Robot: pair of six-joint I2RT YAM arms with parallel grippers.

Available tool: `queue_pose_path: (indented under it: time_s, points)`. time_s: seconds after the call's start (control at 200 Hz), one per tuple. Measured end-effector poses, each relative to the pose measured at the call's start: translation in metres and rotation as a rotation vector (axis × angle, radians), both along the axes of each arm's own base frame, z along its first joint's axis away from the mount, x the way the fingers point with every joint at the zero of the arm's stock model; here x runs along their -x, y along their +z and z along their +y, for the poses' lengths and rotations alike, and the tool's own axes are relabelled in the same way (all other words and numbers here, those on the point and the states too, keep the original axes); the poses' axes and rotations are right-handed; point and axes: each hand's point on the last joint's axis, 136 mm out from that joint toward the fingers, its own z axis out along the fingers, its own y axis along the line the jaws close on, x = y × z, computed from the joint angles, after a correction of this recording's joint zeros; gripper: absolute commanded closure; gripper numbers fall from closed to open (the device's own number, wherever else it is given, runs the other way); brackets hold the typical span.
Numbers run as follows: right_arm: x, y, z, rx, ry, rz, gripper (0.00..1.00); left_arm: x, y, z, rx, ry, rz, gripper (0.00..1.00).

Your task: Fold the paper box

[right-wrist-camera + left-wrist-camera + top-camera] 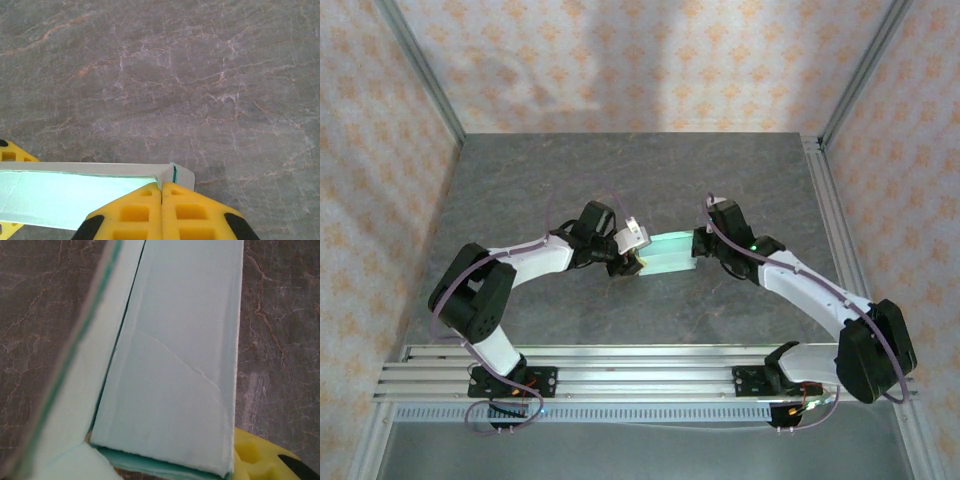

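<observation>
Standing here, I can't make out any lettering, label, brand mark, number or sign on anything in the enclosure.

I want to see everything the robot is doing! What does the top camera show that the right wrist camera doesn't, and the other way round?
Top camera: the left arm and right arm meeting at the paper box, plus patterned walls. Right wrist camera: the right pincer up close, yellow fingers pressed together at the box's corner. Both: the paper box and the grey table.
</observation>
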Motion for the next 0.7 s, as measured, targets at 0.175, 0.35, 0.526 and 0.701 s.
queue_pose_path:
  time_s: [0.175, 0.35, 0.526, 0.701]
  points:
    - [0.001, -0.004, 0.0, 0.0, 0.02, -0.04, 1.0, 0.0, 0.0, 0.0, 0.0, 0.0, 0.0, 0.55]
    - [0.002, -0.004, 0.0, 0.004, 0.03, -0.05, 1.0, -0.001, -0.001, 0.002, -0.009, 0.017, 0.002, 0.39]
    - [0.003, -0.004, -0.002, 0.01, 0.025, -0.049, 1.0, -0.003, 0.007, 0.003, 0.006, 0.055, 0.008, 0.25]
    - [0.003, -0.004, -0.003, 0.018, 0.021, -0.043, 1.0, 0.002, 0.029, 0.011, 0.055, 0.135, -0.01, 0.13]
